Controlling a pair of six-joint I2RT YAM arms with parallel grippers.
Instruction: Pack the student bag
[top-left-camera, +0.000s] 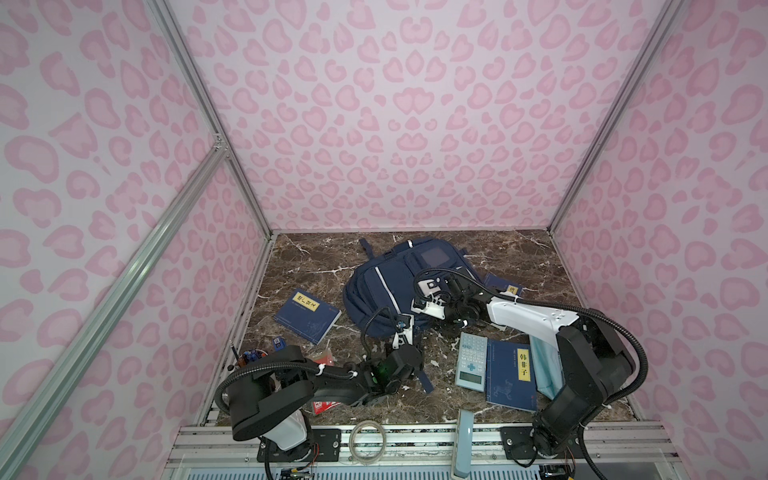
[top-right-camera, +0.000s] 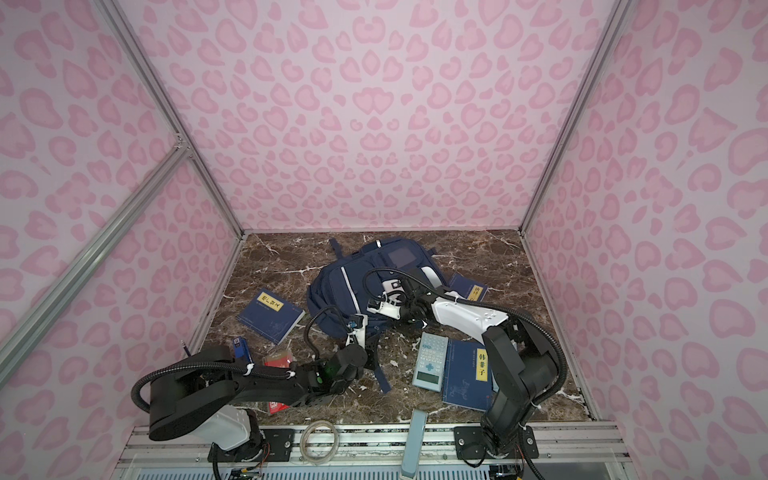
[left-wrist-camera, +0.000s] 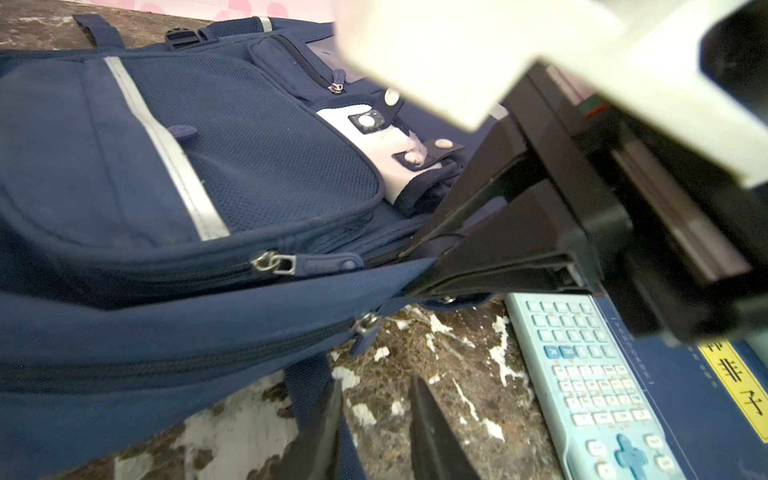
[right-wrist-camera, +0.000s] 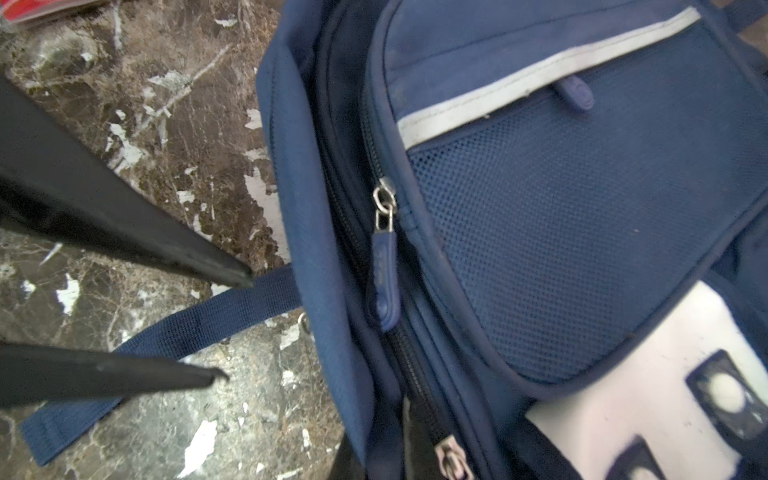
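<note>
Navy student bag (top-left-camera: 382, 286), edge pinched by right gripper (left-wrist-camera: 415, 272); left gripper (right-wrist-camera: 237, 328) spread astride strap (right-wrist-camera: 266, 297).

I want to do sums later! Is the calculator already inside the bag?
No, the calculator lies out on the table beside a blue book, outside the student bag.

So both arms come in from the near edge of the desk (top-left-camera: 316, 266): the left arm (top-left-camera: 332, 374) lies low along it, left gripper (right-wrist-camera: 237, 328) aimed at the far edge with fingers parted, and the right arm (top-left-camera: 532, 316) arches toward the middle, right gripper (left-wrist-camera: 415, 270) pinched shut.
</note>
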